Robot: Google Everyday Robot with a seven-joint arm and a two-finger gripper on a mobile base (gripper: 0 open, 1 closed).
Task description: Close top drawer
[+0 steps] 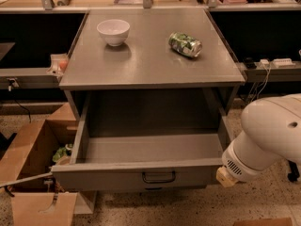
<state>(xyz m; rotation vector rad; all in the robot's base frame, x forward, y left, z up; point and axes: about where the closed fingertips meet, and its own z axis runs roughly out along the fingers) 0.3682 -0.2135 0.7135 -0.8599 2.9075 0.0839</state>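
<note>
The top drawer (108,178) stands pulled fully out under the cabinet top (150,55), with our gripper (226,177) at the right end of its front; whether it is open or closed we cannot tell. We judge ourselves placed for the push, and next comes a straight, square shove inward.

There is one drawer (103,178) with one handle (159,177), one white bowl (113,31) and one green can (185,44) on one cabinet top (146,62), one open cardboard box (23,157) at the left, and one gripper (225,177) by the drawer's near right corner.
</note>
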